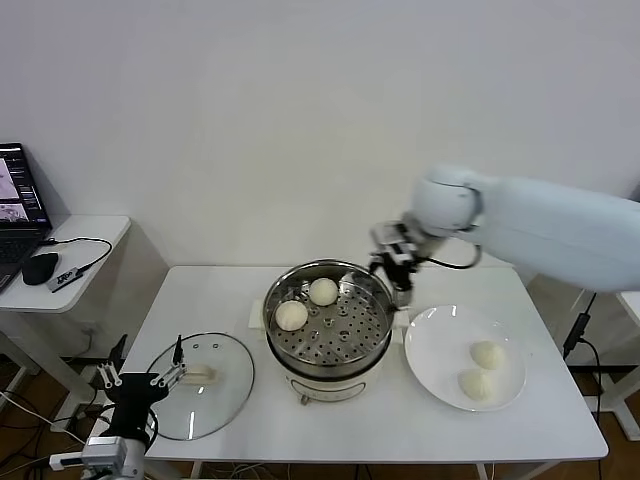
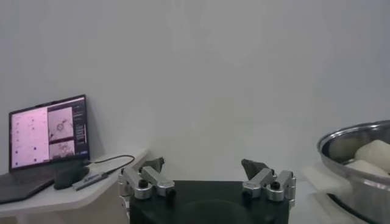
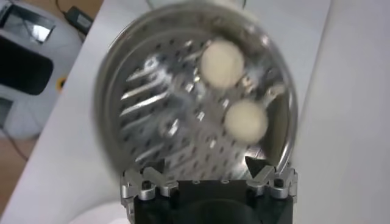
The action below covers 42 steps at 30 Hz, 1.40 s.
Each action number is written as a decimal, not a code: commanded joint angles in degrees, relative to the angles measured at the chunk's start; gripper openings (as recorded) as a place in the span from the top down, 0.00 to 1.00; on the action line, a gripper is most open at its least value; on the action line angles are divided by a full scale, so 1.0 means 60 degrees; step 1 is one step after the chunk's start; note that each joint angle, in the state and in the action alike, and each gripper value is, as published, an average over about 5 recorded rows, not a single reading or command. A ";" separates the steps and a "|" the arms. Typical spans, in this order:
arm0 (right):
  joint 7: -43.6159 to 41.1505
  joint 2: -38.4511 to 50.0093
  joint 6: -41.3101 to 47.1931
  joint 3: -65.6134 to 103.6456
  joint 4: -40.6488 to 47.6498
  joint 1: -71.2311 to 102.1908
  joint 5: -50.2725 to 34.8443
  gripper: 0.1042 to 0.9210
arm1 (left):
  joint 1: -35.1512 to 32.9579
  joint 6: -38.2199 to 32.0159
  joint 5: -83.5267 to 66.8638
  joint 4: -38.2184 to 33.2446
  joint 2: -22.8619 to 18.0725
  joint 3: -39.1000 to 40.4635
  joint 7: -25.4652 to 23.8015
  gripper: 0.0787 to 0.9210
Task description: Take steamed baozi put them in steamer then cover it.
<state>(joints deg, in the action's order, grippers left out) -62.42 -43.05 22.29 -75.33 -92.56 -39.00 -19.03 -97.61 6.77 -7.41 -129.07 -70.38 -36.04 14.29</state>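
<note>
The steel steamer (image 1: pixel 328 325) stands mid-table with two baozi inside, one (image 1: pixel 291 315) at its left and one (image 1: pixel 323 291) at the back. In the right wrist view the two buns (image 3: pixel 222 63) (image 3: pixel 246 120) lie on the perforated tray (image 3: pixel 164 115). Two more baozi (image 1: pixel 488 354) (image 1: pixel 478 385) lie on the white plate (image 1: pixel 440 345) to the right. My right gripper (image 1: pixel 398 278) is open and empty above the steamer's far right rim; it also shows in its own wrist view (image 3: pixel 207 167). The glass cover (image 1: pixel 200 385) lies flat left of the steamer. My left gripper (image 1: pixel 150 378) is open and empty at the cover's left edge.
A side desk (image 1: pixel 70 265) at the far left holds a laptop (image 1: pixel 20 205), a mouse (image 1: pixel 40 268) and a cable. The white wall is close behind the table. The steamer's rim (image 2: pixel 359 146) shows in the left wrist view.
</note>
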 commanded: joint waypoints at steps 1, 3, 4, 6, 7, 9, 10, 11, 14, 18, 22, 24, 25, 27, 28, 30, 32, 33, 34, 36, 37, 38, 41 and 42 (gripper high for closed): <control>-0.0488 0.3787 -0.0900 0.0005 -0.1470 0.0502 0.1639 0.12 | -0.0026 -0.0005 0.0050 -0.0006 0.0004 0.0137 -0.0001 0.12; -0.0473 0.4154 -0.1036 0.0210 -0.1479 0.1064 0.2058 0.12 | -0.0029 -0.0004 0.0087 0.0013 -0.0003 0.0171 0.0002 0.12; -0.0472 0.4320 -0.1104 0.0369 -0.1468 0.1409 0.2275 0.12 | -0.0028 -0.0004 0.0110 0.0025 -0.0010 0.0191 0.0003 0.12; -0.0453 0.4591 -0.1199 0.0840 -0.1416 0.2198 0.2668 0.12 | -0.0030 -0.0003 0.0161 0.0050 -0.0027 0.0236 0.0005 0.12; -0.0438 0.4698 -0.1239 0.1175 -0.1376 0.2657 0.2871 0.12 | -0.0035 -0.0004 0.0188 0.0060 -0.0035 0.0260 0.0005 0.12; -0.0377 0.4851 -0.1272 0.1981 -0.1262 0.3664 0.3225 0.12 | -0.0052 -0.0005 0.0237 0.0074 -0.0048 0.0302 0.0007 0.12; -0.0339 0.4893 -0.1257 0.2401 -0.1194 0.4172 0.3384 0.12 | -0.0061 -0.0006 0.0256 0.0079 -0.0054 0.0314 0.0009 0.12; -0.0296 0.4912 -0.1236 0.2870 -0.1121 0.4791 0.3542 0.12 | -0.0068 -0.0006 0.0272 0.0083 -0.0060 0.0320 0.0011 0.12; -0.0175 0.4844 -0.1171 0.3986 -0.0898 0.6322 0.3826 0.12 | -0.0086 -0.0004 0.0294 0.0097 -0.0070 0.0302 0.0017 0.12; -0.0098 0.4551 -0.1192 0.5275 -0.0596 0.7973 0.4134 0.12 | -0.0134 -0.0003 0.0305 0.0118 -0.0072 0.0232 0.0018 0.12; -0.0022 0.4100 -0.1201 0.5864 -0.0258 0.8685 0.4423 0.12 | -0.0186 -0.0003 0.0309 0.0153 -0.0078 0.0155 0.0018 0.12; 0.0055 0.3872 -0.1189 0.5935 -0.0074 0.8798 0.4548 0.12 | -0.0204 -0.0005 0.0307 0.0171 -0.0084 0.0116 0.0017 0.12; 0.0097 0.3764 -0.1180 0.5943 0.0010 0.8831 0.4596 0.12 | -0.0212 -0.0006 0.0306 0.0177 -0.0088 0.0099 0.0017 0.12; 0.0190 0.3550 -0.1159 0.5953 0.0162 0.8896 0.4668 0.12 | -0.0225 -0.0007 0.0302 0.0185 -0.0094 0.0071 0.0016 0.12; 0.0230 0.3464 -0.1153 0.5953 0.0220 0.8923 0.4693 0.12 | -0.0228 -0.0008 0.0300 0.0191 -0.0098 0.0060 0.0017 0.12; 0.0314 0.3275 -0.1120 0.5962 0.0328 0.8972 0.4741 0.12 | -0.0225 -0.0009 0.0299 0.0208 -0.0106 0.0042 0.0017 0.12; 0.0398 0.3115 -0.1084 0.5973 0.0440 0.8993 0.4780 0.12 | -0.0219 -0.0010 0.0298 0.0229 -0.0110 0.0026 0.0016 0.12; 0.0441 0.3028 -0.1071 0.5980 0.0517 0.8993 0.4814 0.12 | -0.0215 -0.0010 0.0297 0.0237 -0.0111 0.0018 0.0015 0.12; 0.0477 0.2953 -0.1068 0.5984 0.0591 0.8984 0.4845 0.12 | -0.0213 -0.0010 0.0295 0.0244 -0.0110 0.0009 0.0015 0.12; 0.0545 0.2817 -0.1069 0.5989 0.0786 0.8951 0.4920 0.12 | -0.0209 -0.0010 0.0287 0.0260 -0.0109 -0.0010 0.0015 0.12; 0.0575 0.2753 -0.1072 0.5990 0.0886 0.8932 0.4954 0.12 | -0.0205 -0.0011 0.0283 0.0269 -0.0108 -0.0020 0.0015 0.12; 0.0597 0.2693 -0.1070 0.5989 0.0986 0.8915 0.4966 0.12 | -0.0203 -0.0011 0.0278 0.0277 -0.0107 -0.0030 0.0015 0.12; 0.0612 0.2534 -0.1069 0.5989 0.1253 0.8888 0.4977 0.12 | -0.0198 -0.0013 0.0267 0.0296 -0.0099 -0.0050 0.0013 0.12; 0.0609 0.2478 -0.1067 0.5989 0.1326 0.8887 0.4977 0.12 | -0.0198 -0.0013 0.0263 0.0300 -0.0095 -0.0055 0.0012 0.12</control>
<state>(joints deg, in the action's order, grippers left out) -59.66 -25.21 15.79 -41.88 -88.77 10.90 9.15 -98.79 6.69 -5.80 -127.29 -71.02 -36.35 14.40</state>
